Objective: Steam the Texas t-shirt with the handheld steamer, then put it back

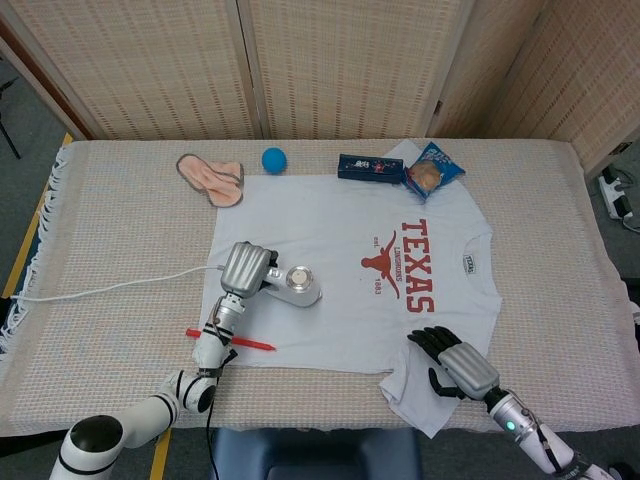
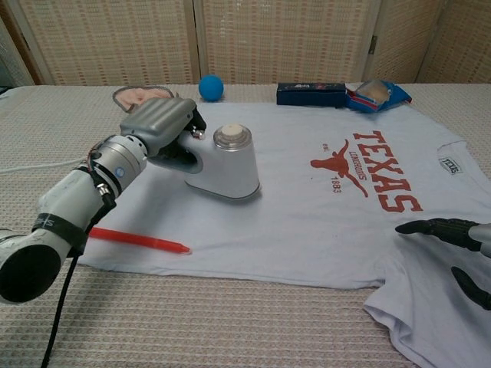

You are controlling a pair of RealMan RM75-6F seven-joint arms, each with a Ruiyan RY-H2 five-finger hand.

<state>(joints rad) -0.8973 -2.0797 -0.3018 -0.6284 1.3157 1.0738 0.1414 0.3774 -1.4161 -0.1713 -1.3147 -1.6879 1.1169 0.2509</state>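
Note:
The white Texas t-shirt [image 1: 340, 250] [image 2: 307, 207] lies flat on the table, red longhorn print facing up. My left hand [image 1: 247, 267] [image 2: 159, 125] grips the handle of the white handheld steamer [image 1: 296, 286] [image 2: 228, 162], which sits on the shirt's left half, left of the print. Its white cord [image 1: 100, 288] trails off to the left. My right hand [image 1: 452, 362] [image 2: 458, 245] rests with its fingers spread on the shirt's lower right sleeve, holding nothing.
A red pen [image 1: 232, 340] [image 2: 130, 239] lies on the shirt's left hem. Along the far edge are a pink cloth, a blue ball [image 1: 274, 159] [image 2: 211, 87], a dark blue box [image 1: 371, 167] [image 2: 311, 93] and a snack bag [image 1: 432, 172] [image 2: 376, 93].

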